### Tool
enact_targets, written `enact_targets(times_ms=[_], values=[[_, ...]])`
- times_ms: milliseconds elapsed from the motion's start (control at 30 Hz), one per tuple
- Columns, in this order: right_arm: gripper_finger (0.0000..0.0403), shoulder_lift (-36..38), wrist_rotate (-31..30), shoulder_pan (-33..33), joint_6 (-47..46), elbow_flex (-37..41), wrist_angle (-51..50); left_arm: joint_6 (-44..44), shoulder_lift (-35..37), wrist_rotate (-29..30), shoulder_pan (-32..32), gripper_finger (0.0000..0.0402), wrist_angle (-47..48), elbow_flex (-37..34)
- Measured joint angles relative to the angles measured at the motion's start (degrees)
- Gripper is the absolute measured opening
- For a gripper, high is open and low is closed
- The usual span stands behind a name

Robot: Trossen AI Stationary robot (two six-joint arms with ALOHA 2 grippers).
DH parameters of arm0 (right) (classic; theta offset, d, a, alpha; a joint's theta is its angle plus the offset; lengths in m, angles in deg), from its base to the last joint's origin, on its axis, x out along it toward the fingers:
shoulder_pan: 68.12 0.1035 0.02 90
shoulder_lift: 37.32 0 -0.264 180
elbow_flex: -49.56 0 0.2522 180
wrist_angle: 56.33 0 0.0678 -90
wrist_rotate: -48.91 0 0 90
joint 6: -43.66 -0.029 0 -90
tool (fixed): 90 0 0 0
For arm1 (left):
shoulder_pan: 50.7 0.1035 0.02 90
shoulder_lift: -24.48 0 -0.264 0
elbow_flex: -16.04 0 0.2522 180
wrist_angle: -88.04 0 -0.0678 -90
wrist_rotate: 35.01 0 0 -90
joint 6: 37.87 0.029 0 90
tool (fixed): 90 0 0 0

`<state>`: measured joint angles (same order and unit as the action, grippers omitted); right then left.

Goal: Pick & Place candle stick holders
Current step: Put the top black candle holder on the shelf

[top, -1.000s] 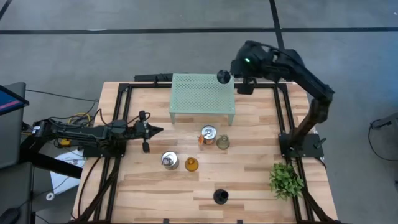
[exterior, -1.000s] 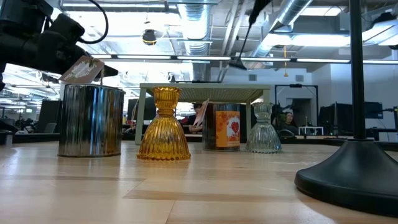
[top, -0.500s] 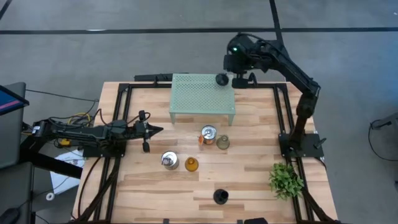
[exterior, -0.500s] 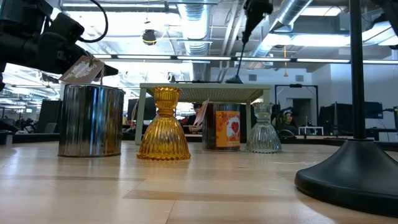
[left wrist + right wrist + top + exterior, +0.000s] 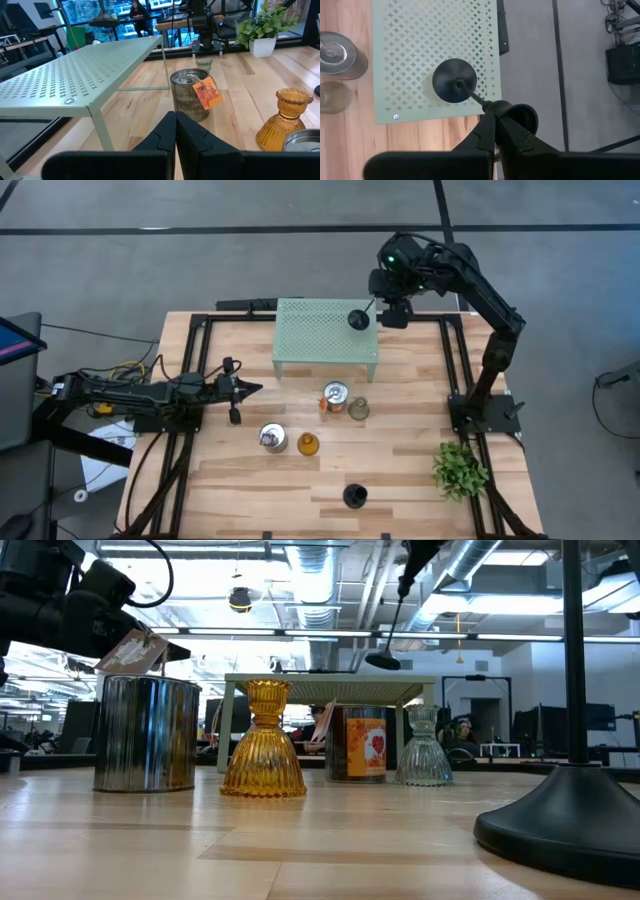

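A: The right gripper (image 5: 495, 117) is clamped on the slim stem of the black candlestick holder (image 5: 357, 318), up in the air over the far right corner of the pale green mesh stand (image 5: 325, 338). In the low view the holder's round base hangs tilted just above the stand top, not touching it.

B: And the left gripper (image 5: 175, 131)?

A: Fingers pressed together, holding nothing, low over the table to the left of the stand, pointing toward it.

B: Where are the other holders?

A: All on the table in front of the stand. The orange-and-silver tin (image 5: 335, 396) stands nearest the stand's front edge, with the clear glass holder (image 5: 357, 408) just beside it on the right. Further out from the stand sit the silvery jar (image 5: 272, 437) and, just to its right, the amber glass holder (image 5: 308, 443). The tall black holder (image 5: 355, 496) is farthest from the stand, near the table's front edge.

B: Anything else?

A: A leafy green plant (image 5: 459, 469) well off to the stand's front right, beside the right arm's base
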<state>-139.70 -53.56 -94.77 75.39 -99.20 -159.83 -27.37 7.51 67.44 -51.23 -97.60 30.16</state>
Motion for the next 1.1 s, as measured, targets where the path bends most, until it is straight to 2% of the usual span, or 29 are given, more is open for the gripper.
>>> enact_targets(times_ms=[333, 1100], values=[[0.0, 0.0, 2.1, 0.0, -2.5, 1.6, -0.3, 0.0, 0.0, 0.0, 0.0, 0.0008, 0.0, 0.0], [0.0, -0.1, 2.2, 0.5, -4.8, 2.2, -0.3, 0.0, 0.0, 0.0, 0.0, 0.0008, 0.0, 0.0]])
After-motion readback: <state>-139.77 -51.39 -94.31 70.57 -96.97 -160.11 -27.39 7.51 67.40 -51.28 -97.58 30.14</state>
